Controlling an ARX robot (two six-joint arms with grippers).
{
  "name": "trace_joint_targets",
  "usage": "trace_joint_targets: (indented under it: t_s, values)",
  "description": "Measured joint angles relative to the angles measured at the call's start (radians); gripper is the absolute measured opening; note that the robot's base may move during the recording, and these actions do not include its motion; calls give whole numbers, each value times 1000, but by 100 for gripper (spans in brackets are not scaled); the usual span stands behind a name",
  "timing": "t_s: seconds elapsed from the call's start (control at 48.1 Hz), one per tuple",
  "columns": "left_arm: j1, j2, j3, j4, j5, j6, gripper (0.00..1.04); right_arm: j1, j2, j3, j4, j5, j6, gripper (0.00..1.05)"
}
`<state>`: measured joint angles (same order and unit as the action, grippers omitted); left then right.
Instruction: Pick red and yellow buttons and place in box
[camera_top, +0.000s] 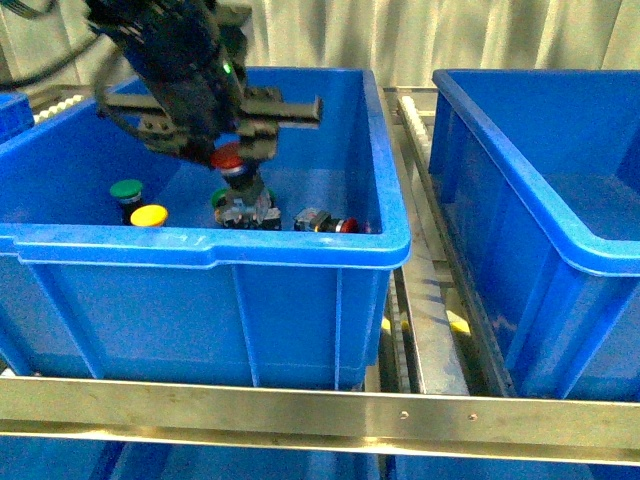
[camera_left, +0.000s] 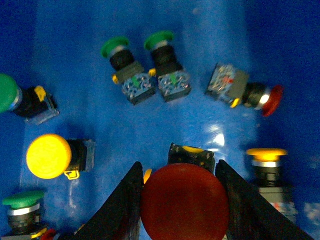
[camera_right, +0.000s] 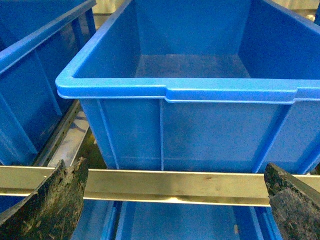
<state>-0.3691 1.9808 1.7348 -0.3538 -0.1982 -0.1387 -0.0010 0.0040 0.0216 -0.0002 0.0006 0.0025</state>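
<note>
1. Mid-pick: the left pincer (camera_left: 178, 166) is clenched on a red button (camera_left: 184, 202), its fingers (camera_left: 125, 210) pressed to either side of the round cap, down inside the bin (camera_top: 200, 245). (The cap looks raised just clear of the floor, though the pictures do not settle it.)
2. Next move, as judged: lift the red button straight up past the bin's rim. Then carry it to the box (camera_top: 520, 140), well to the right of it, and let go over the bare floor there.
3. The right pincer (camera_right: 172, 167) hangs released before the box, fingers wide apart, holding nothing.
4. Not yet picked:
   - a second red button (camera_left: 272, 100), lying on its side near the held one;
   - a yellow button (camera_left: 266, 151), just beside the held one;
   - another yellow button (camera_left: 48, 156), farther off on the other side.
5. Not wanted: the green buttons (camera_left: 115, 47), a pair beyond the held one and others scattered around it.
6. In the way: the nearest yellow button could be knocked during the lift, and the bin's tall wall must be cleared before crossing.
</note>
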Motion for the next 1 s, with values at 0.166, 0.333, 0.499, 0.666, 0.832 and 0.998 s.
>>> trace_joint_targets:
  t_s: [0.166, 0.333, 0.499, 0.666, 0.832, 0.998]
  values:
    - [39, -223, -233, 230, 224, 11, 34, 0, 0, 0, 0, 0, 0, 102]
    - [57, -365, -500, 585, 482, -92, 34, 0, 0, 0, 0, 0, 0, 102]
    - [31, -321, -595, 841, 601, -272, 34, 0, 0, 0, 0, 0, 0, 102]
    - [-25, -270, -598, 1078, 685, -448, 34, 0, 0, 0, 0, 0, 0, 102]
    - [-81, -199, -536, 1197, 720, -563, 34, 0, 0, 0, 0, 0, 0, 102]
    - [-118, -129, -467, 1227, 737, -622, 34, 0, 0, 0, 0, 0, 0, 102]
